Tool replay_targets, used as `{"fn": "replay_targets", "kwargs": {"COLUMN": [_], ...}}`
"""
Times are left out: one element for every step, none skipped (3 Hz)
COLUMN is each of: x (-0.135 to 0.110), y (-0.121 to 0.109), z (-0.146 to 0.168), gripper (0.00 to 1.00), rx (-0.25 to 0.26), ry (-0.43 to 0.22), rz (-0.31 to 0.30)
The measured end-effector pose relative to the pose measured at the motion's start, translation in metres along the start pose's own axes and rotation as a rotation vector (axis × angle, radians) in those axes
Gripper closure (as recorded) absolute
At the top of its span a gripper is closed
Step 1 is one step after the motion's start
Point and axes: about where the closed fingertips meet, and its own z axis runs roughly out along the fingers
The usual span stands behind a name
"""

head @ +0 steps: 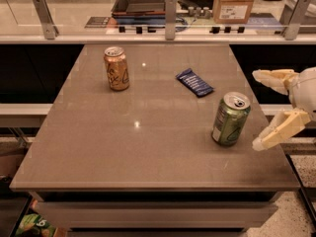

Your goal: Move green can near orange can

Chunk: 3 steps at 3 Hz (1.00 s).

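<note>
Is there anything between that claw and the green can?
Nothing: in the camera view only bare table shows between the open gripper, at the table's right edge, and the green can.

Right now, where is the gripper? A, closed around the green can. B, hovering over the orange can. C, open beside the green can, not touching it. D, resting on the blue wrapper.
C: the gripper is open beside the green can at the edge of the table, with a gap between them; the orange can and blue wrapper lie well away from it.
</note>
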Motion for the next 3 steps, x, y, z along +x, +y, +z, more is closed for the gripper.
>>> {"fn": "replay_targets", "kwargs": {"x": [0.006, 0.011, 0.013], "y": [0.002, 0.000, -0.002], "z": [0.012, 0.024, 0.034], "gripper": [0.00, 0.00, 0.00], "rx": [-0.028, -0.053, -0.077], "ry": [-0.088, -0.135, -0.212], "rz": [0.015, 0.039, 0.060]}}
